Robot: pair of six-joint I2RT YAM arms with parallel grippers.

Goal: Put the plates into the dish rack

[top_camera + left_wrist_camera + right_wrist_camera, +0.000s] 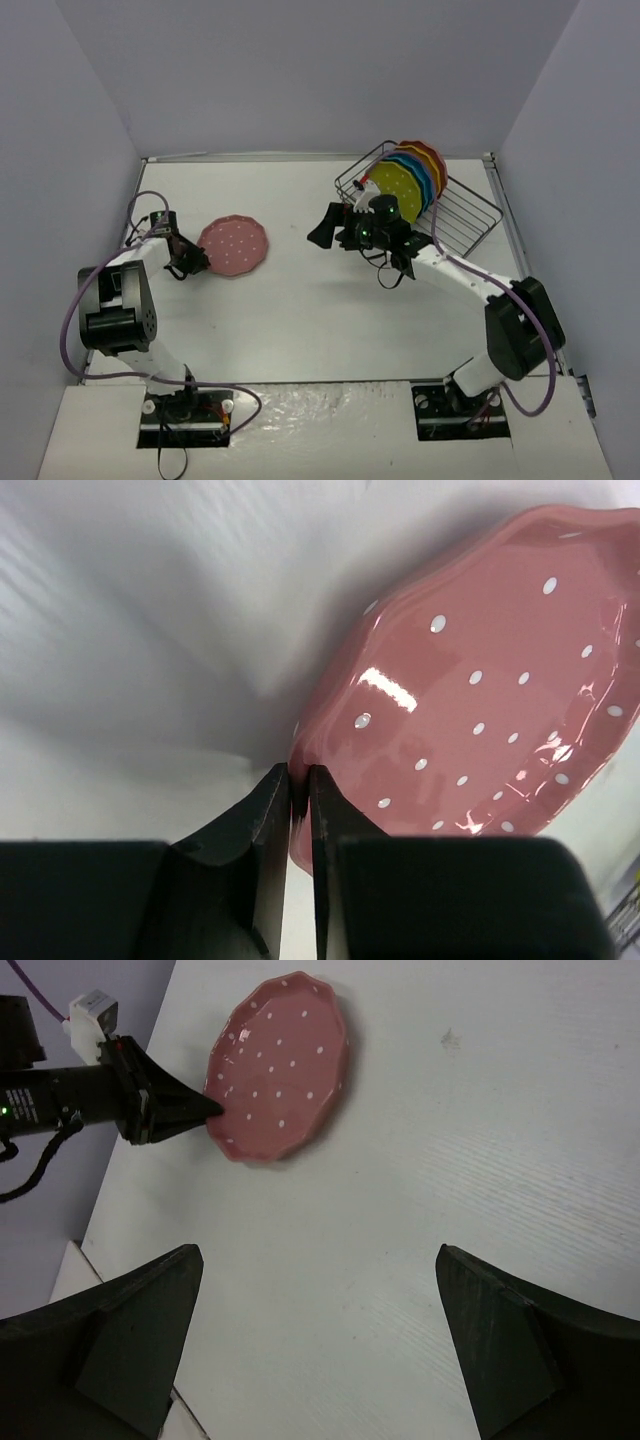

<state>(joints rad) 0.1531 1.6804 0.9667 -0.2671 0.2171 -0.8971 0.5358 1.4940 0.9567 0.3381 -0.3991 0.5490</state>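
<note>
On the table's [300,330] left side, the left gripper [300,780] is pinched on the pink plate's [235,245] edge, well apart from the dish rack [470,215], while the right gripper [318,1255] hangs wide open; so shallow a bite could let the glossy plate slip.

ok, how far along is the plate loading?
Done: a row of plates stands upright in the rack. In hand: left gripper shut on the pink plate at its rim, far from the rack. Left: carry that one over and slot it in. Right gripper open, empty, beside the rack.
</note>
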